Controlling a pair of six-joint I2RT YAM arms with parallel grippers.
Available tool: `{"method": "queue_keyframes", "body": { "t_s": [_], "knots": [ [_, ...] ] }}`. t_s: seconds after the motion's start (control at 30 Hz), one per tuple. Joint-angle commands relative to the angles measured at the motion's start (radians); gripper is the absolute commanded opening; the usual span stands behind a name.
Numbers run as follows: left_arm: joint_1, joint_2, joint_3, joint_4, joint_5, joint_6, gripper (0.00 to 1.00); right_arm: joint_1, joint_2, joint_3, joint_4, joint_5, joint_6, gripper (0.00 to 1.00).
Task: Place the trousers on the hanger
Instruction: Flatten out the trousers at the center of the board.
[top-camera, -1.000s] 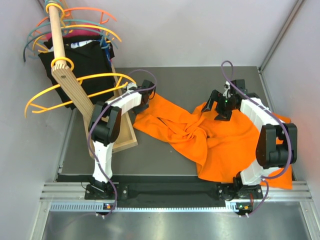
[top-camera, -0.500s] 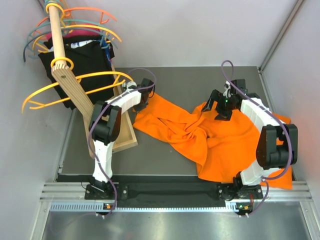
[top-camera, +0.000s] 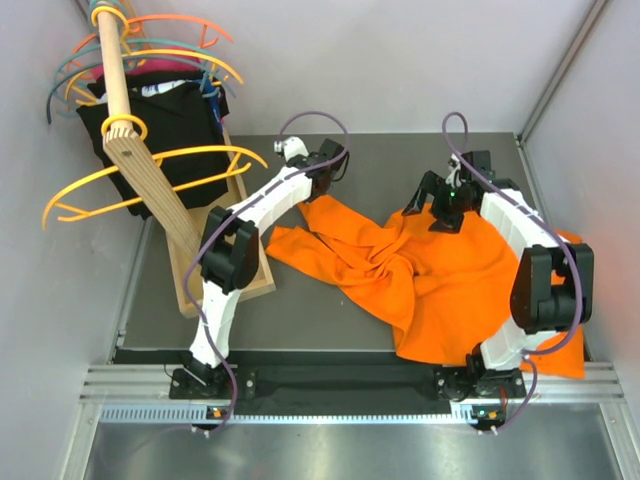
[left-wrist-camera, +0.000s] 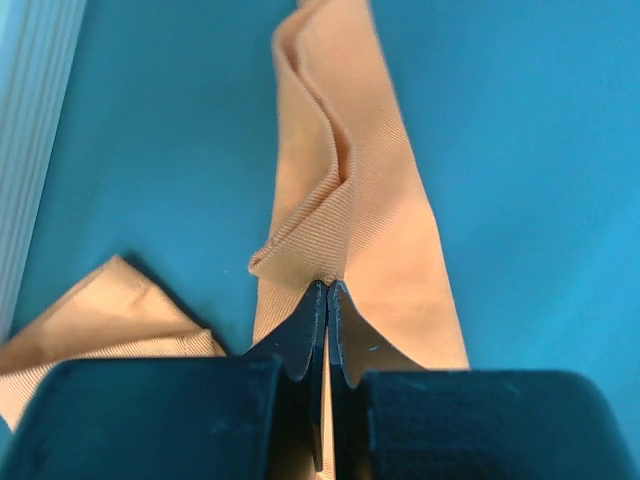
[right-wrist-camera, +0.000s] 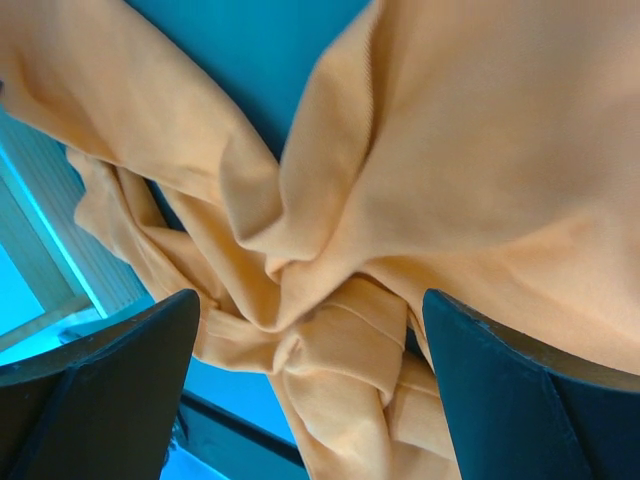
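My L pincer (left-wrist-camera: 328, 300) clamped on a fold of orange trousers (left-wrist-camera: 350, 200); R pincer (right-wrist-camera: 310, 340) wide apart above them.

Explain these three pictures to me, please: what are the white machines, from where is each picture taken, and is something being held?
These are two robot arms fixed at the near edge of a table. The wide picture looks down from above; the two close ones come from a camera on each wrist. Orange trousers lie crumpled on the table. The left tool is shut on a fold of them. The right tool is open above the cloth and holds nothing. The yellow hanger hangs on a wooden rack, far left.
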Motion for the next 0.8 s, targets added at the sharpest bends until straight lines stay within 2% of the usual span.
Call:
{"method": "queue_keyframes", "body": {
  "t_s": [0.0, 0.17, 0.4, 0.53, 0.7, 0.77],
  "knots": [
    [0.018, -0.037, 0.023, -0.076, -0.037, -0.151, 0.00, 0.039, 0.022, 0.079, 0.029, 0.000, -0.018, 0.93],
    [0.030, -0.107, -0.010, 0.038, -0.100, -0.147, 0.00, 0.135, 0.065, 0.158, 0.094, -0.018, -0.013, 0.90],
    [0.083, -0.164, -0.019, 0.090, -0.048, -0.205, 0.00, 0.273, 0.180, 0.233, 0.426, -0.118, 0.039, 0.79],
    [0.087, -0.183, -0.010, 0.097, -0.031, -0.231, 0.00, 0.321, 0.332, 0.367, 0.578, -0.152, 0.025, 0.68],
    [0.095, -0.189, -0.016, 0.073, 0.004, -0.257, 0.00, 0.344, 0.484, 0.490, 0.672, -0.170, 0.031, 0.62],
    [0.095, -0.199, -0.040, 0.081, 0.013, -0.271, 0.00, 0.361, 0.533, 0.573, 0.674, -0.232, 0.025, 0.59]
  ]
}}
